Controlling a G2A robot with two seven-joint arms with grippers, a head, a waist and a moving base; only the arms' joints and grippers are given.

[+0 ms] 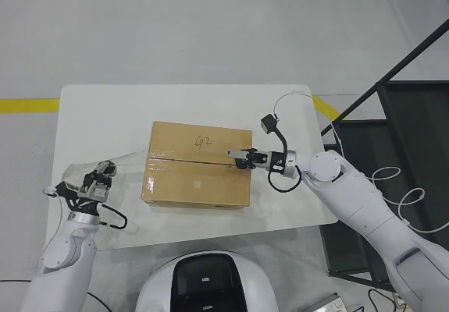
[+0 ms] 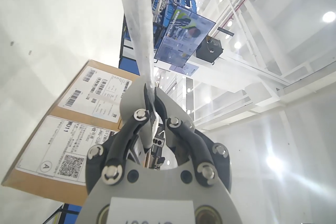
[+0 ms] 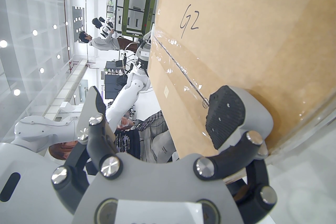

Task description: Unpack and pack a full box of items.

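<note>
A closed cardboard box [image 1: 197, 168] marked "G2" sits in the middle of the white table [image 1: 107, 117], with clear tape along its top seam [image 3: 178, 64]. My right gripper [image 1: 241, 158] is open at the right end of that seam. One finger pad [image 3: 225, 114] rests on the box top [image 3: 249, 38], and the other finger [image 3: 95, 107] is raised in the air above it. My left gripper [image 1: 101, 173] is to the left of the box near the table's front-left. It is shut [image 2: 150, 93] on a whitish translucent strip [image 2: 136, 12]. The labelled end of the box [image 2: 78, 125] lies just beyond it.
A black metal rack [image 1: 411, 117] stands close to the table's right edge, behind my right arm. A yellow line [image 1: 13, 105] runs across the floor at the left. Bare table surrounds the box on its far and near sides.
</note>
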